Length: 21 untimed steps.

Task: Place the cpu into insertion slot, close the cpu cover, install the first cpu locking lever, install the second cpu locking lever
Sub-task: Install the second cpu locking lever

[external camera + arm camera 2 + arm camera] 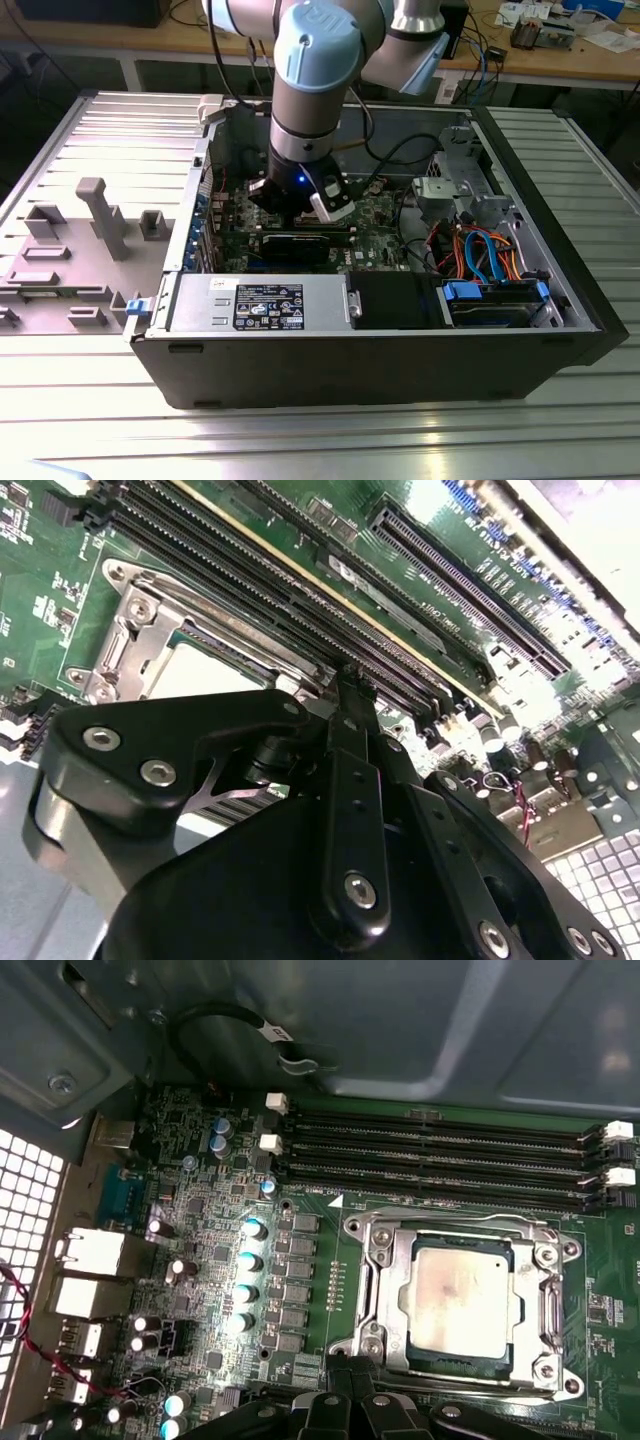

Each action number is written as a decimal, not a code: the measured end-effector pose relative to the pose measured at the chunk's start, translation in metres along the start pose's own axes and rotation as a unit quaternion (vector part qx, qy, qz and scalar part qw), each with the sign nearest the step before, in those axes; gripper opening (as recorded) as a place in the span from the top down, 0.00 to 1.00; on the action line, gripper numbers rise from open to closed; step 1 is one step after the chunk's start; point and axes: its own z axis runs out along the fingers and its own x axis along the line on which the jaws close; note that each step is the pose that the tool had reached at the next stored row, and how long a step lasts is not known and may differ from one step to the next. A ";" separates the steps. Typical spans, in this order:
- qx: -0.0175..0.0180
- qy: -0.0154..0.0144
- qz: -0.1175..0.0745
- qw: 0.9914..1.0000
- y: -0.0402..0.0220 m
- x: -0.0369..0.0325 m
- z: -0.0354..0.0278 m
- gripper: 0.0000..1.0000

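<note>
An open computer case [560, 330] sits on a ribbed metal bench [320, 445]. In the first wrist view, lower right of frame, the cpu [462, 1295] already lies in the insertion slot [505, 1362], with the cpu cover [399, 1295] closed around it. The end effector [348, 1400] hovers just beside the socket's edge; it is closed and empty. The chip looks light, rigid and fragile, best handled by its edges.

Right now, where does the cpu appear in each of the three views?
Exterior view: I cannot make it out; the arm's wrist stands over that part of the motherboard.
First wrist view: the cpu lies in the socket, framed by the closed cpu cover.
Second wrist view: a pale part of it shows just above the gripper.
Shared landmark: the long black memory slots beside the socket.
</note>
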 end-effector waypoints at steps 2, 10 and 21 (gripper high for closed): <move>-0.002 0.000 0.000 1.000 -0.0001 0.0008 0.0011 0.89; -0.010 -0.002 -0.001 1.000 -0.0005 0.0033 0.0048 0.89; -0.010 -0.002 -0.001 1.000 0.0028 0.0044 -0.0116 0.89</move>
